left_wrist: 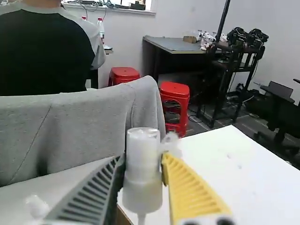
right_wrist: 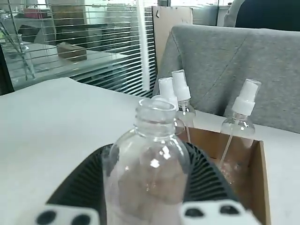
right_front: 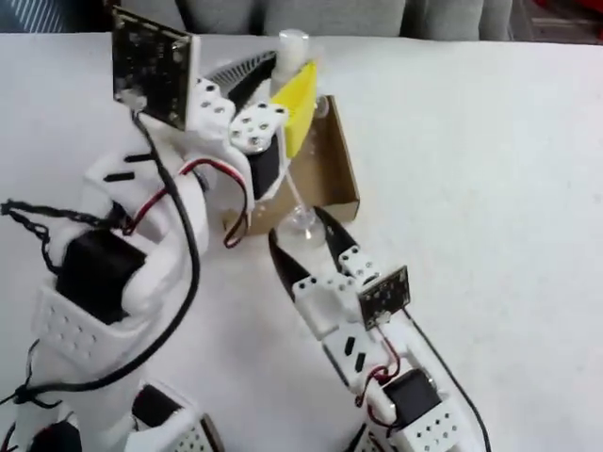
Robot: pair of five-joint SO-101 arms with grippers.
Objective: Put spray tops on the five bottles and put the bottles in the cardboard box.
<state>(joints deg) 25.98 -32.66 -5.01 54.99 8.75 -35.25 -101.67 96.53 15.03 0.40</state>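
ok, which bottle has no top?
The bottle in the right tool: open neck. Those in the box have tops.

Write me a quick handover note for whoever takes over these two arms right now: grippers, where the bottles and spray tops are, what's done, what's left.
The left gripper is shut on a spray top, held up over the box edge, with its tube hanging toward the open bottle.
The right gripper is shut on that open bottle, upright beside the cardboard box.
Done: three capped bottles appear to stand in the box.
Left: seat this top, then box the bottle.
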